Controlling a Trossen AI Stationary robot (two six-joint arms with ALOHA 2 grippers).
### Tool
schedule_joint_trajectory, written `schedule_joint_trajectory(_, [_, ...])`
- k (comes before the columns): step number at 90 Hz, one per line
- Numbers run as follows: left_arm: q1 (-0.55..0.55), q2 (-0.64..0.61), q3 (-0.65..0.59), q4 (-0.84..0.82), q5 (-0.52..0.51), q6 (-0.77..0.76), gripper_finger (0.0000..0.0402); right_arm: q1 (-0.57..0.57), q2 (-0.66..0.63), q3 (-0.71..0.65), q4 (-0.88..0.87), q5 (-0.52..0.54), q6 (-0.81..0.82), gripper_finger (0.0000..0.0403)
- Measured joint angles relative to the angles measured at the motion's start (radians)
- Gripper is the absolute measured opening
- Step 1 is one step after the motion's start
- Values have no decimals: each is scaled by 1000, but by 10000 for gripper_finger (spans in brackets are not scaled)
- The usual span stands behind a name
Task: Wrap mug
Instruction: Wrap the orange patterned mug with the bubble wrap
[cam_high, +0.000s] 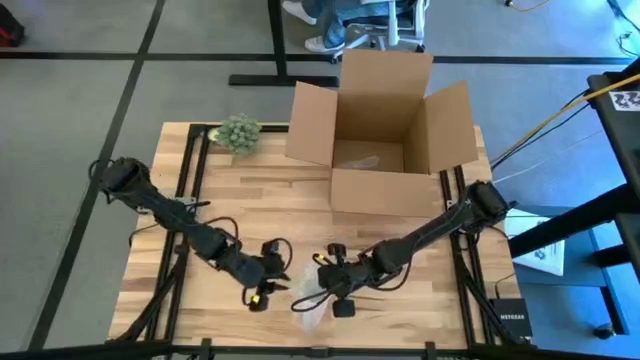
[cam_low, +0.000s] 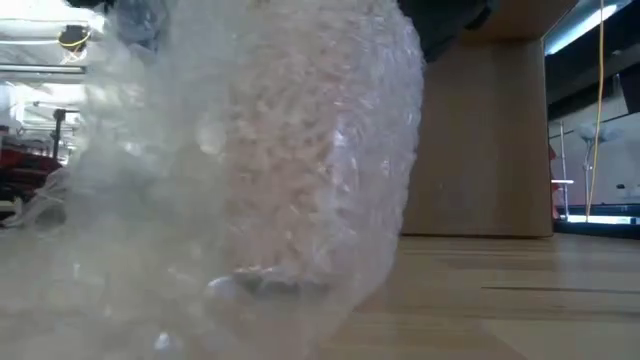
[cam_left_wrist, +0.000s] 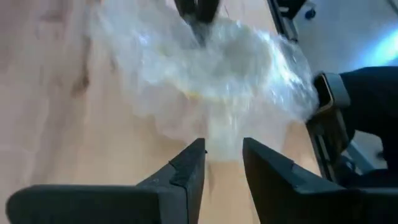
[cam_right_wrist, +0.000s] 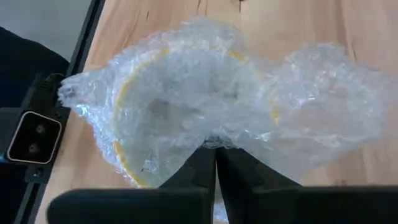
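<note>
Item: mug (cam_right_wrist: 186, 112) in bubble wrap (cam_right_wrist: 323, 106), on desk (cam_high: 300, 200)
Right end effector (cam_right_wrist: 216, 158) clamped on wrap edge; left end effector (cam_left_wrist: 222, 163) just beside bundle, fingers apart

Bubble wrap (cam_right_wrist: 211, 106) veils the mug (cam_right_wrist: 134, 124), showing only its yellow rim.

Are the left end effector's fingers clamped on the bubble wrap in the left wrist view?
No: the left end effector is open, a clear gap showing between its fingers, with the bubble wrap lying just beyond their tips.
</note>
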Motion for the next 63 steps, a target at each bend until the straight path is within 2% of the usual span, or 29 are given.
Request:
schedule_joint_trajectory(20, [-23, 79, -16, 75, 97, -92, 92, -17, 0, 0, -14, 37, -22, 1])
schedule_joint_trajectory(36, [-31, 174, -16, 172, 156, -103, 92, -16, 0, 0, -18, 47, -42, 1])
schedule_joint_trajectory(52, [18, 236, -16, 337, 163, -4, 92, -14, 0, 0, -24, 67, -46, 1])
schedule_joint_trajectory(63, [71, 240, -16, 324, 168, 29, 92, -14, 0, -1, -47, 87, -46, 1])
